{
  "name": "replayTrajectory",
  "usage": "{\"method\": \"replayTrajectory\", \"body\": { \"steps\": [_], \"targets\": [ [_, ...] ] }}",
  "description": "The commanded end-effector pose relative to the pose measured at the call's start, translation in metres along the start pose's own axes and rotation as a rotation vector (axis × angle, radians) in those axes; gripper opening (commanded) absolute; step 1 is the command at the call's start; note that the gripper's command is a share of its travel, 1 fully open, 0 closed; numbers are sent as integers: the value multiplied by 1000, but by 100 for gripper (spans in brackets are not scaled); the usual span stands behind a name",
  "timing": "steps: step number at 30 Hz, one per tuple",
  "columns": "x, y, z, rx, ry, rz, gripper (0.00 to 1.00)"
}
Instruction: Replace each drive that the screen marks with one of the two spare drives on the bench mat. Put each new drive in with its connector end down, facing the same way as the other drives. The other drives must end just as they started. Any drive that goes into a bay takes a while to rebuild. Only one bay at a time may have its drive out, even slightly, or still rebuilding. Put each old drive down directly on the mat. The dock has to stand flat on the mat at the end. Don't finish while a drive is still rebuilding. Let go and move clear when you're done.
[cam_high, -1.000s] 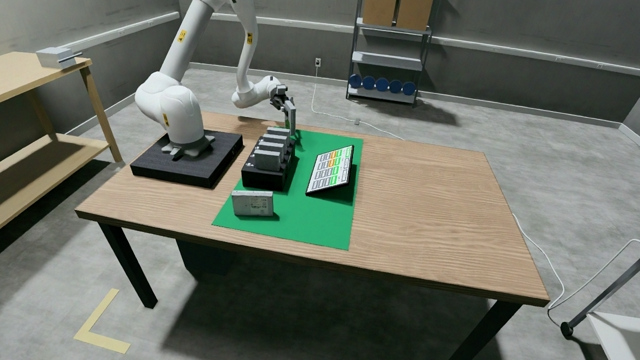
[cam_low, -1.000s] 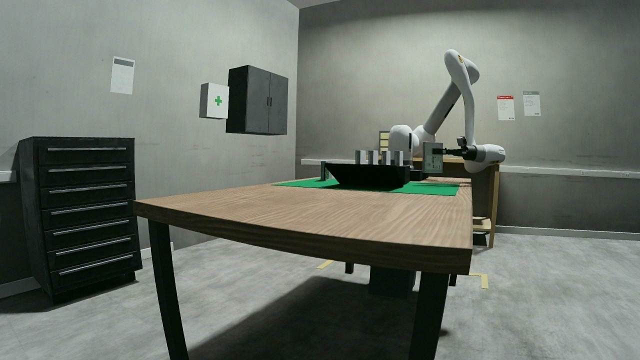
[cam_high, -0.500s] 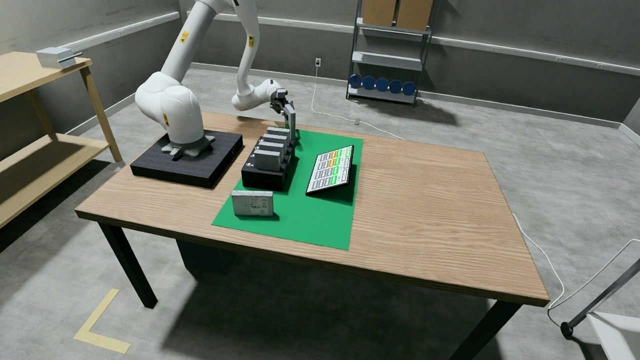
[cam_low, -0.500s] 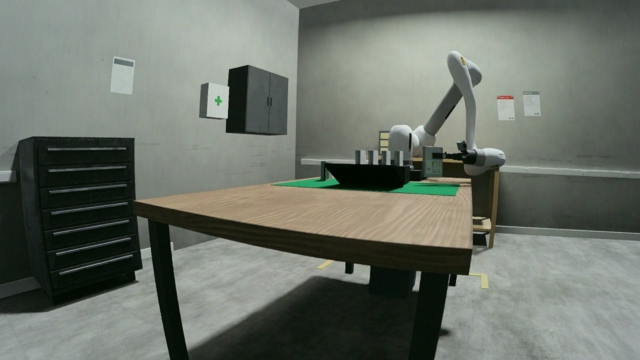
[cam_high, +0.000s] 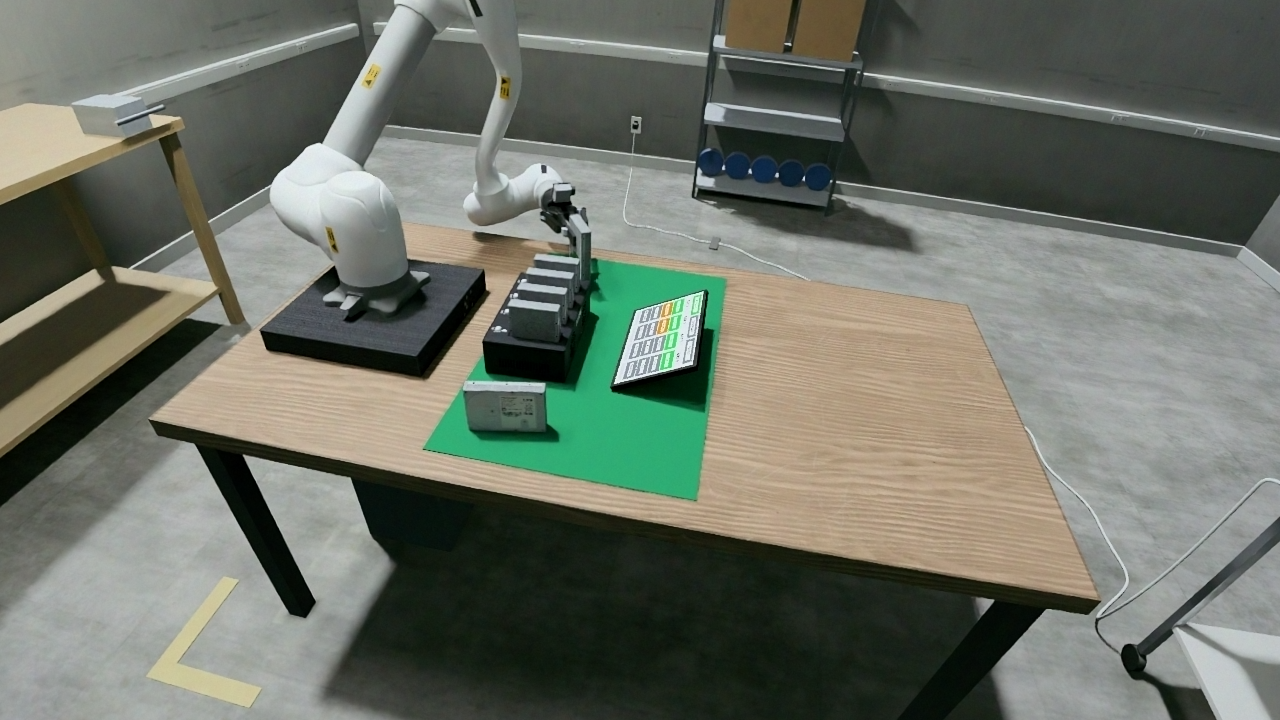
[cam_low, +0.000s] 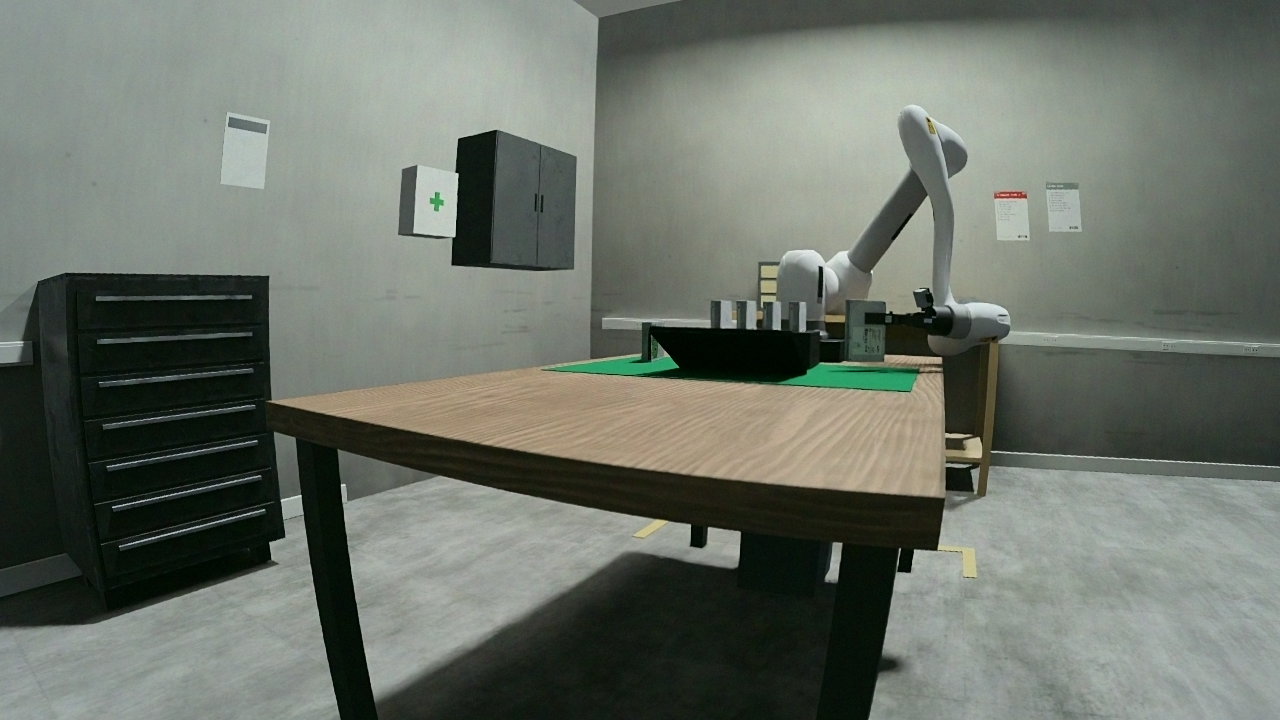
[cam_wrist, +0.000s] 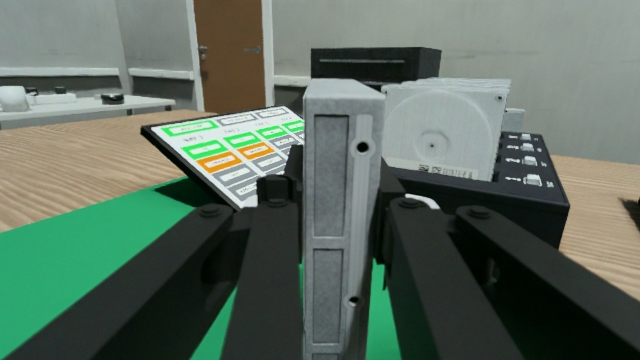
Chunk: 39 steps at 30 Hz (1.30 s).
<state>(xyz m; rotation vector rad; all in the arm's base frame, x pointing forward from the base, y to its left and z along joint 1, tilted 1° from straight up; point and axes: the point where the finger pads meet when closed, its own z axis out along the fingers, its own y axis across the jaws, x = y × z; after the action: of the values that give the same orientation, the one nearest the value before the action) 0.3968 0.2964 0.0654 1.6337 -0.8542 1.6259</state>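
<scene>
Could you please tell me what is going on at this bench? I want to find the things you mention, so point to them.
A white robot arm's black gripper (cam_high: 578, 234) (cam_low: 866, 318) (cam_wrist: 332, 170) holds a grey metal drive (cam_high: 582, 252) (cam_low: 864, 333) (cam_wrist: 327, 175) upright beside the black dock (cam_high: 528, 356) (cam_wrist: 537, 210). Four drives stand in the dock. Another grey drive (cam_high: 505, 407) stands on the green mat (cam_high: 617, 447) (cam_low: 881, 378) (cam_wrist: 114, 268), and the tilted screen (cam_high: 662, 338) (cam_wrist: 227, 145) shows two orange marks.

The gripper (cam_high: 579, 236) (cam_low: 875, 318) (cam_wrist: 332, 170) is descending toward the green mat (cam_high: 626, 438) (cam_low: 859, 377) (cam_wrist: 100, 265), lowering the gripped drive (cam_high: 584, 252) (cam_low: 862, 335) (cam_wrist: 330, 175) in an upright orientation. The arm's upper elbow (cam_low: 930, 134) is dropping slightly with it.
</scene>
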Motion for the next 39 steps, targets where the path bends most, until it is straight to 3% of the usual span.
{"method": "replayTrajectory", "body": {
  "steps": [1, 39],
  "targets": [
    [-3, 0, 0, 0, 0, 1, 10],
    [-19, 0, 0, 0, 0, 1, 10]
  ]
}}
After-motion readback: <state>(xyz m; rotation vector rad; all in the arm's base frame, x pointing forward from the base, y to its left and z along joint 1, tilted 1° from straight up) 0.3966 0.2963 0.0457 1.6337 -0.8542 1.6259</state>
